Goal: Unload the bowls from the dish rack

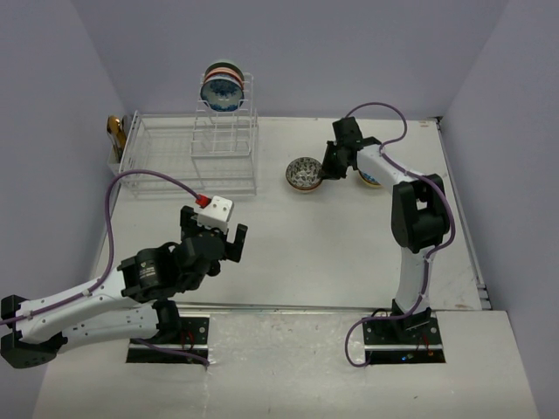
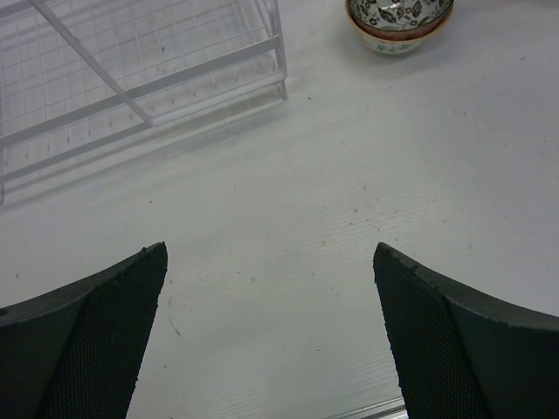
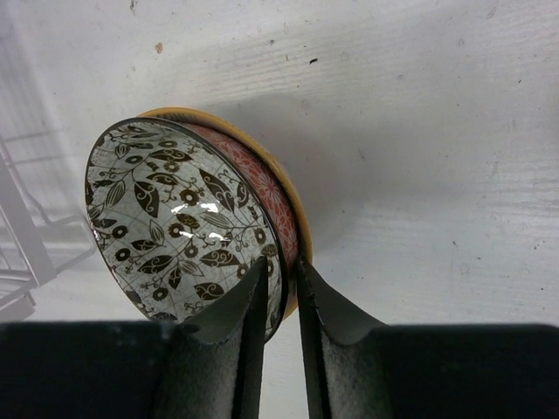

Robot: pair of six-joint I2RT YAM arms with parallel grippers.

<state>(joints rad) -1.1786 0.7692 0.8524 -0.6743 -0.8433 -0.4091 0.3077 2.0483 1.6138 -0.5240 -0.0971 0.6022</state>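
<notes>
jaws of the left gripper [image 2: 269, 249] gape wide and empty above the near table [image 1: 306, 253]; farther out at mid-table, the right gripper [image 3: 281, 266] has its jaws nearly closed, pinching the rim of a leaf-patterned bowl [image 3: 175, 218], a second bowl [image 1: 370, 180] just beside. the dish rack [image 1: 175, 157] stands far left, bowls [image 1: 222, 87] upright in its tower.

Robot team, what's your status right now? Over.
Left jaws open, empty. Right jaws pinching rim of leaf-patterned bowl, nested in orange-rimmed bowl on table. More bowls upright in dish rack tower. Nothing blocking.
</notes>
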